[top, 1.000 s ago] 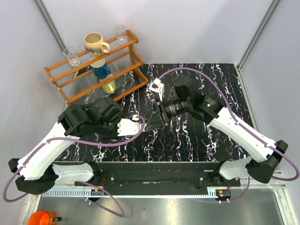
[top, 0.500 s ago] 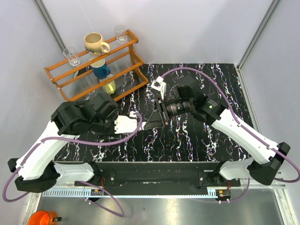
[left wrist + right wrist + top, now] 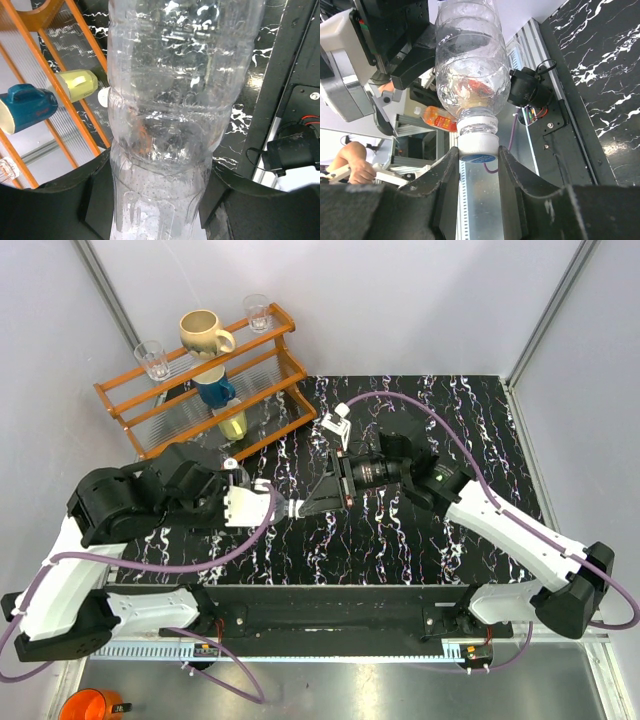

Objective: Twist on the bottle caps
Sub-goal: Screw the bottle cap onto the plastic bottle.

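A clear ribbed bottle (image 3: 170,125) is held level above the black marbled table (image 3: 440,530). My left gripper (image 3: 160,205) is shut on its lower body, black fingers on both sides. In the top view the left gripper (image 3: 270,508) points right and the bottle (image 3: 293,508) is faint. The right wrist view shows the bottle (image 3: 470,65) with a white cap (image 3: 477,142) on its neck. My right gripper (image 3: 477,156) is shut on that cap; in the top view it (image 3: 316,502) faces left. A small white round thing (image 3: 103,96), perhaps the second cap, lies by the rack. A second bottle is in the background of the right wrist view.
An orange wooden rack (image 3: 130,405) stands at the back left with a cream mug (image 3: 203,334), two glasses (image 3: 153,360), a blue cup (image 3: 213,390) and a yellow cup (image 3: 233,423). Both arms meet over the table's middle. An orange cup (image 3: 90,706) sits below the table's near edge.
My left arm has drawn back to the left with the bottle. My right gripper has followed to the left, staying at the bottle's neck.
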